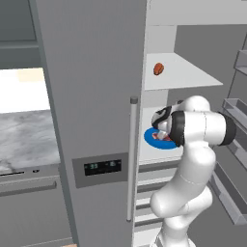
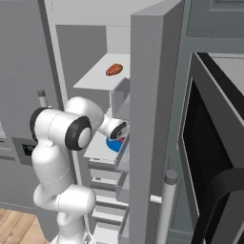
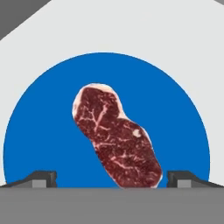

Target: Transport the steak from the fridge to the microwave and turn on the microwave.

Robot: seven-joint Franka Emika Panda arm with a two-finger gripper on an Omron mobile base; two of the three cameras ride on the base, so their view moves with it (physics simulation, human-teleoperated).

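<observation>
The steak point(image 3: 116, 138), a dark red marbled slab, lies on a blue plate point(image 3: 39, 131) on a white shelf inside the open fridge point(image 1: 91, 96). My gripper point(image 3: 112, 178) hovers just above it, open, with one fingertip on each side of the steak's near end and nothing between them. From the base, the hand point(image 1: 161, 124) reaches over the plate point(image 1: 150, 140) on the middle shelf. The microwave point(image 2: 209, 152) with its dark glass and black handle point(image 2: 225, 195) stands at the far right, apart from the arm.
A small round orange-brown item point(image 1: 158, 69) sits on the shelf above. The fridge's right door point(image 2: 152, 119) with its bins stands open next to my arm. The left door carries a long bar handle point(image 1: 131, 159) and a display panel point(image 1: 102, 167). Drawers lie below the plate's shelf.
</observation>
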